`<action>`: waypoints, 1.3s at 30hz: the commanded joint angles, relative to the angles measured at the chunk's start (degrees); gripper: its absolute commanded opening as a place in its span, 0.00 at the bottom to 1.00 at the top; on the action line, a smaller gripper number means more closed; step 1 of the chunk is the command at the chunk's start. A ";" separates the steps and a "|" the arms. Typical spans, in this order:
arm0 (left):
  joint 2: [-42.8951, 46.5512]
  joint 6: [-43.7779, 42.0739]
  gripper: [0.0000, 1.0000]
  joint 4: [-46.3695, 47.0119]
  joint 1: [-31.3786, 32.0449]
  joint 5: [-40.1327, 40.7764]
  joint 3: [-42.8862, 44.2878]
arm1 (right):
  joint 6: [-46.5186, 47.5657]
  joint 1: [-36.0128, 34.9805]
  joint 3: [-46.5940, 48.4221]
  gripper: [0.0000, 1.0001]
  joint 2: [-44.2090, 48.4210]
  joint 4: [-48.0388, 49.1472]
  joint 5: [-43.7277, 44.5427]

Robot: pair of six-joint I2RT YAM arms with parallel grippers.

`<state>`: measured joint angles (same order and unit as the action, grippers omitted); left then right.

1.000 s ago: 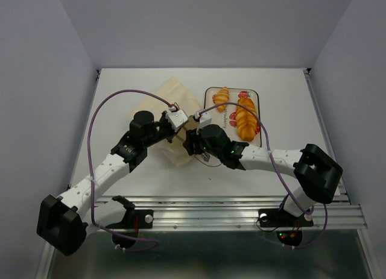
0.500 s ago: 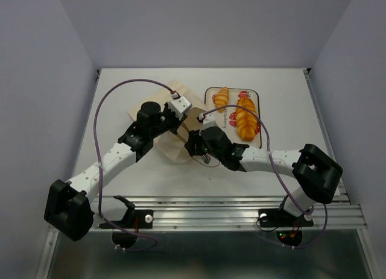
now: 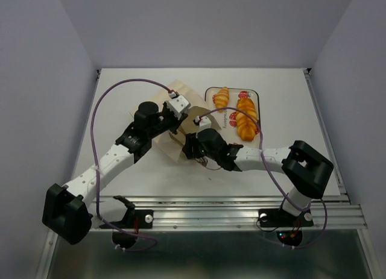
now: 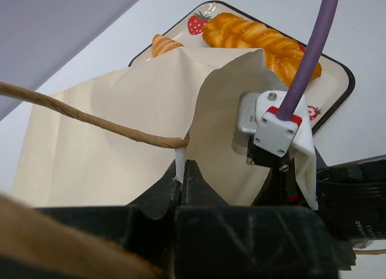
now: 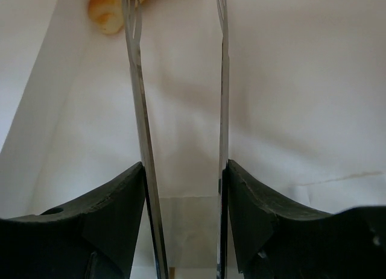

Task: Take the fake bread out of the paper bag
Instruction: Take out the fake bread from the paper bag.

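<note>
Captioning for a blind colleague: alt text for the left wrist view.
The left claw pinches the rim of a cream paper bag, the right arm's wrist at its open mouth. Behind, a strawberry-print tray holds a long ridged golden loaf and small croissant.

Bright, even, soft-shadowed light; wrist views blur close up, overhead stays sharp.

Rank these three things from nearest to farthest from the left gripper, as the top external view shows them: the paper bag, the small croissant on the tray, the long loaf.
1. paper bag: the left gripper is shut on its edge, left of the tray.
2. small croissant: on the tray's far-left part.
3. long loaf: on the tray's right part, farthest.
</note>
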<state>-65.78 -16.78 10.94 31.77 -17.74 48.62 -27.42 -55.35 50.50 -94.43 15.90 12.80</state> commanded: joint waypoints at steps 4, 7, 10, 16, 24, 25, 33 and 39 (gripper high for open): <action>1.35 1.05 0.00 2.95 0.13 -2.64 2.53 | 0.70 -1.51 5.13 0.60 -3.74 4.32 0.47; 2.14 0.52 0.00 3.12 0.13 -3.44 1.74 | 1.32 -1.51 6.01 0.61 -4.71 4.66 0.83; 2.67 -0.27 0.00 3.12 0.14 -4.41 1.13 | 1.32 -1.51 6.80 0.61 -5.50 4.49 1.00; 4.25 -1.68 0.00 3.04 0.22 -6.08 -0.28 | -0.18 -1.51 8.56 0.63 -7.25 3.09 3.54; 4.70 -2.82 0.00 2.60 0.57 -7.40 -0.81 | -0.79 -1.51 11.28 0.66 -10.42 0.02 4.43; 4.69 -2.82 0.00 2.68 0.57 -7.40 -0.81 | -0.88 -1.51 11.37 0.66 -10.68 -0.25 4.34; 4.61 -3.53 0.00 2.60 0.75 -7.84 -0.81 | 0.61 -1.51 10.32 0.60 -11.48 4.13 1.00; 4.26 -4.40 0.00 2.16 0.84 -8.72 -0.81 | 1.93 -1.51 9.70 0.54 -11.39 6.16 0.03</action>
<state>-63.07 -20.88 10.50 31.46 -20.75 47.86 -28.10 -56.34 59.48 -105.51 16.38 14.39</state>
